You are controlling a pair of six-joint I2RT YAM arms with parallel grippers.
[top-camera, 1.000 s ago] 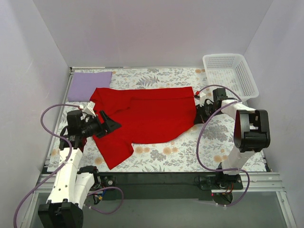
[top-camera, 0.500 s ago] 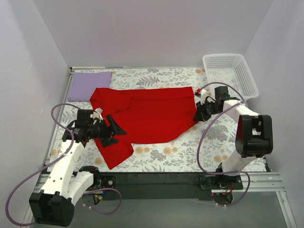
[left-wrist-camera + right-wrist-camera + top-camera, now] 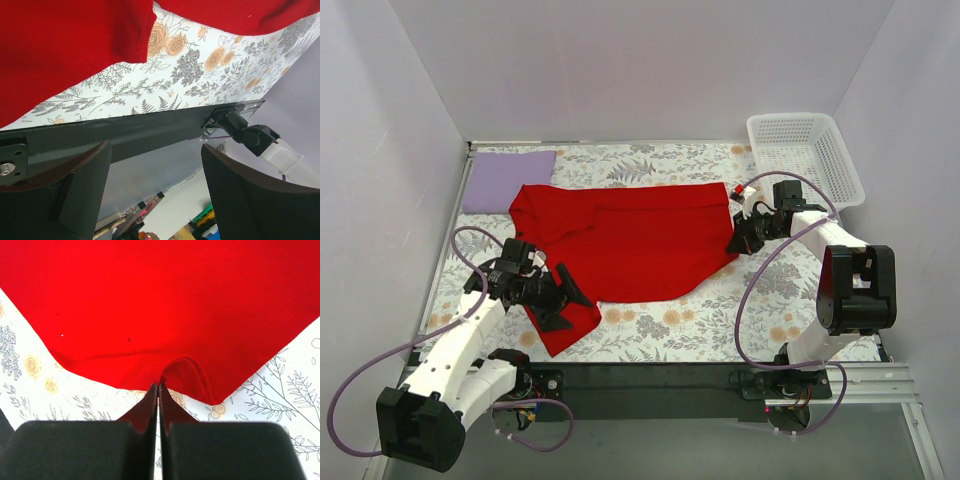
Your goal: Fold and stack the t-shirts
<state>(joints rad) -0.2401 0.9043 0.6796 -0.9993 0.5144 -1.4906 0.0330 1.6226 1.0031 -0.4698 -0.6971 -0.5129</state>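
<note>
A red t-shirt [image 3: 630,240] lies spread on the floral table, one sleeve [image 3: 565,330] pointing toward the near edge. My left gripper [image 3: 568,306] is open and empty just above that sleeve. In the left wrist view [image 3: 155,197] its fingers [image 3: 82,187] frame the table's near edge, with the red cloth [image 3: 65,45] above them. My right gripper [image 3: 735,243] is shut at the shirt's right hem. In the right wrist view [image 3: 158,386] the tips pinch a pucker of red cloth [image 3: 165,300]. A folded purple t-shirt [image 3: 505,178] lies at the back left.
A white plastic basket [image 3: 805,155] stands at the back right corner. Lilac walls close in the left, back and right sides. The black rail [image 3: 125,135] runs along the table's near edge. Purple cables loop beside both arms.
My left gripper has moved right and toward the near edge, along the shirt's sleeve. My right gripper has shifted slightly and stays shut at the hem.
</note>
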